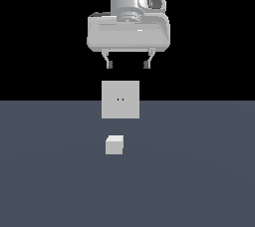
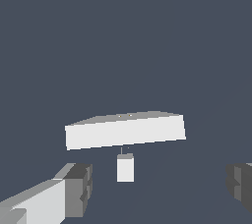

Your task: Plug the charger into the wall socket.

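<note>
The charger (image 1: 114, 145) is a small plain light-grey cube lying on the dark floor, in front of the wall socket (image 1: 120, 99), an upright light-grey square plate with two tiny dark holes at its centre. My gripper (image 1: 127, 64) hangs high above both, open, with nothing between its fingers. In the wrist view the wall socket (image 2: 125, 129) appears as a long slab seen from above, and the charger (image 2: 125, 168) sits just beside it, apart from it. My gripper (image 2: 160, 183) shows both fingertips (image 2: 78, 188) spread wide on either side of the charger, well above it.
A flat dark blue-grey floor (image 1: 199, 171) spreads around both objects. Nothing else stands on it in either view.
</note>
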`<act>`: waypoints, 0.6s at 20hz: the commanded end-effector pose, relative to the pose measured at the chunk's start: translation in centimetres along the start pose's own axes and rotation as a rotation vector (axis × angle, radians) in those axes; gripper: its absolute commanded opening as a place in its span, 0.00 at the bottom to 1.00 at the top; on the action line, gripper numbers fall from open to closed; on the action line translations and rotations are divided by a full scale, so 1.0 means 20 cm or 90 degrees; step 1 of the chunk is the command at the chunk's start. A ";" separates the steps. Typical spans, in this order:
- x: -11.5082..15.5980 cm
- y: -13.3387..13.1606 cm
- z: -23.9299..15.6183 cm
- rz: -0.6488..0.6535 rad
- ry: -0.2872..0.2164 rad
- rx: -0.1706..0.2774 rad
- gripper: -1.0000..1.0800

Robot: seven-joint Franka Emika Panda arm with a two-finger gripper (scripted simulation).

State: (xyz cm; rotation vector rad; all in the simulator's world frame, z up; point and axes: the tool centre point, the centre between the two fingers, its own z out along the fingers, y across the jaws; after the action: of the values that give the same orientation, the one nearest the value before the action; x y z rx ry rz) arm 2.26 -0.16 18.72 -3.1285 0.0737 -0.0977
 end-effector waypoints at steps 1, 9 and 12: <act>0.00 0.00 0.00 0.000 0.000 0.000 0.96; -0.02 0.00 0.02 -0.001 0.011 0.000 0.96; -0.04 -0.01 0.04 -0.002 0.022 0.000 0.96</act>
State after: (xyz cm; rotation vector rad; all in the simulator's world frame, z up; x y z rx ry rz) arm 1.66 0.00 18.12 -3.1278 0.0712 -0.1386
